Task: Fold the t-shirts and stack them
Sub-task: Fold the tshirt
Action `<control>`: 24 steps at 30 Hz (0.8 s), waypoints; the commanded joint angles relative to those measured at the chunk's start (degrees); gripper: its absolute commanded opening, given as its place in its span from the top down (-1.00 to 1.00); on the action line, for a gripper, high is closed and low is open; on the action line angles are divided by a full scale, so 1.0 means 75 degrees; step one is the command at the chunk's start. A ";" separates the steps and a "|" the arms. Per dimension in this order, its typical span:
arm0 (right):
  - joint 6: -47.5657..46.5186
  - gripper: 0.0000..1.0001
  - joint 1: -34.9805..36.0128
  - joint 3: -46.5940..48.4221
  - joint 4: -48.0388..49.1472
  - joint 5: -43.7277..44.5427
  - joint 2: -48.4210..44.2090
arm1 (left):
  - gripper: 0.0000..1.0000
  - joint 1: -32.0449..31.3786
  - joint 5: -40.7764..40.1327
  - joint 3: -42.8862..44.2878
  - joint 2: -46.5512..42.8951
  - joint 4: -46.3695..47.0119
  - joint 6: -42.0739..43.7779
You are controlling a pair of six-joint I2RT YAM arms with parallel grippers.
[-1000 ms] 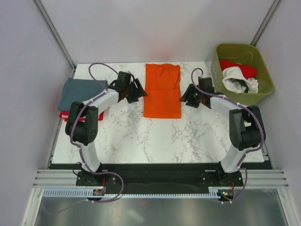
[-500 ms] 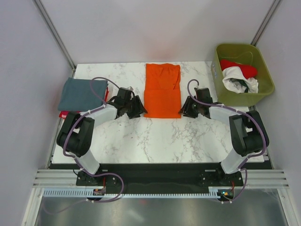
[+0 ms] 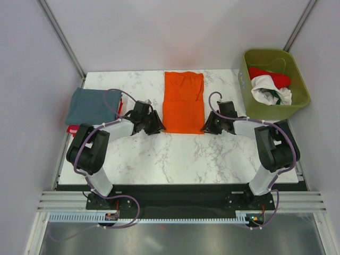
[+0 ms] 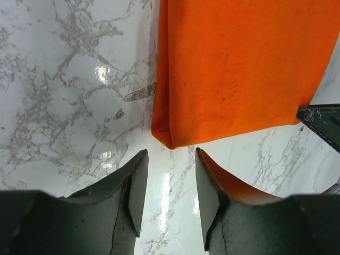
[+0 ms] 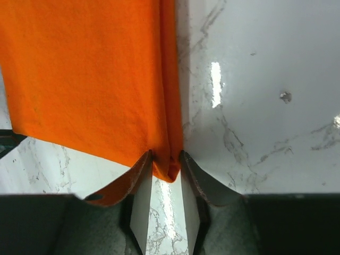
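The orange t-shirt lies folded into a long strip at the table's back middle. My left gripper sits low at its near left corner. In the left wrist view that gripper is open, and the shirt corner lies just ahead of the fingertips, not between them. My right gripper is at the near right corner. In the right wrist view it stands narrowly open with the shirt's folded corner between its fingertips, cloth touching both.
A grey-blue t-shirt lies folded on a red one at the table's left edge. The olive-green bin stands off the right back corner, holding a red t-shirt and a white one.
Both grippers have slid toward me along the orange shirt's sides to its near corners. Both jaws have narrowed, and the right one has closed in around the corner.
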 commanded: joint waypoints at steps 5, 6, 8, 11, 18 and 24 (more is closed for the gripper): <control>-0.0147 0.11 0.0062 -0.0273 0.0182 0.0204 -0.0148 | 0.03 -0.0042 0.0025 -0.0063 0.0121 0.0280 0.0016; -0.0170 0.11 0.0097 -0.0297 0.0182 0.0239 -0.0148 | 0.03 -0.0042 0.0013 -0.0075 0.0156 0.0291 -0.0007; -0.0170 0.14 0.0132 -0.0332 0.0182 0.0297 -0.0160 | 0.04 -0.0053 0.0013 -0.0016 0.0273 0.0315 -0.0042; -0.0170 0.17 0.0132 -0.0344 0.0182 0.0391 -0.0160 | 0.14 -0.0054 0.0013 0.0042 0.0449 0.0338 -0.0066; -0.0205 0.17 0.0132 -0.0496 0.0182 0.0707 -0.0441 | 0.23 -0.0065 -0.0221 -0.0005 0.0566 0.0362 -0.0159; -0.0205 0.22 0.0179 -0.0473 0.0182 0.0696 -0.0301 | 0.42 -0.0077 -0.0268 0.0007 0.0683 0.0444 -0.0277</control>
